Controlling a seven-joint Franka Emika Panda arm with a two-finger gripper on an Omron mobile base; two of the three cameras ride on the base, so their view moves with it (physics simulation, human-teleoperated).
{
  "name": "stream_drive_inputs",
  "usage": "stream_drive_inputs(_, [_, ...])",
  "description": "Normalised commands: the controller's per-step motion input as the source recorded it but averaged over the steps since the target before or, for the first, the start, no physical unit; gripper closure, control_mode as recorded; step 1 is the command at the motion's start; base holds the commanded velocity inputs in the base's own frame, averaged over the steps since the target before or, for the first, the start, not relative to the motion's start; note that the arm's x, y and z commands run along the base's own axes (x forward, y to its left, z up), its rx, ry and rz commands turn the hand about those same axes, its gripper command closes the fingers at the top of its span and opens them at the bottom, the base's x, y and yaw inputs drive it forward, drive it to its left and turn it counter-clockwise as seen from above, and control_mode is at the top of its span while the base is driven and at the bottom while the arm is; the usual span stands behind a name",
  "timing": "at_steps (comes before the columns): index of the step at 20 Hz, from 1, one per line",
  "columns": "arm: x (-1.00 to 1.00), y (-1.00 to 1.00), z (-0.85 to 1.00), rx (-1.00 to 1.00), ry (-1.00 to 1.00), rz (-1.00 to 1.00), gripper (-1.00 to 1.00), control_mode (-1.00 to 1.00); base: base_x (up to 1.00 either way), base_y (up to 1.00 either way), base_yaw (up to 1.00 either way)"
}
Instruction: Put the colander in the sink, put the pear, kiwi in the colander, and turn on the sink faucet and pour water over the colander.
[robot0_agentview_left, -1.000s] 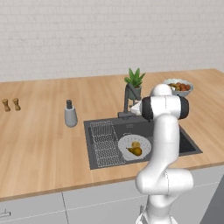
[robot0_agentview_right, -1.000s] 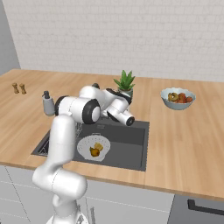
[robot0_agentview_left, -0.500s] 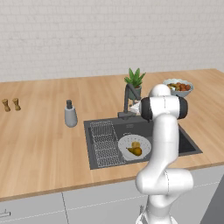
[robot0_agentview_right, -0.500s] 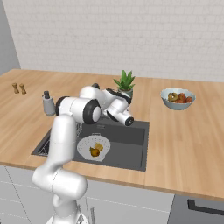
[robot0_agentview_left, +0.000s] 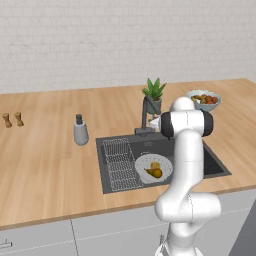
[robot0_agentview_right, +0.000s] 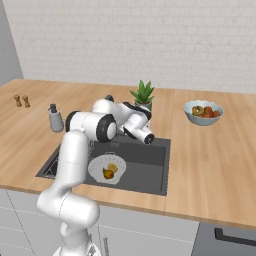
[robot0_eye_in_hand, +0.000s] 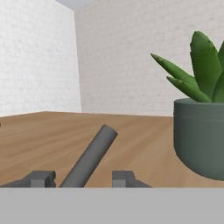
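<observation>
**Faucet lever between the jaws**

Barely shifted since a second ago. Gripper (robot0_eye_in_hand: 78, 178) part-open, straddling sink faucet (robot0_agentview_left: 145, 116) lever, not visibly clamped. Colander (robot0_agentview_left: 154, 168) with pear (robot0_agentview_left: 154, 173) and kiwi (robot0_agentview_left: 155, 165) down in sink (robot0_agentview_left: 212, 164). Stiff, smooth; best nudged near its tip.

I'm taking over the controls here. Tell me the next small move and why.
Probably nudge the faucet handle sideways: it lies between the open gripper's fingertips, the pear and kiwi already sit in the colander in the sink, and no water is visible.
</observation>
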Motion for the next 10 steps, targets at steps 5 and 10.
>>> stream_drive_inputs(5, [0.09,-0.64,-0.01,0.00,0.00,0.00,1.00,-1.00,0.00,0.00,0.00])
stream_drive_inputs(10, [0.00,-0.50,0.00,0.00,0.00,0.00,1.00,-1.00,0.00,0.00,0.00])
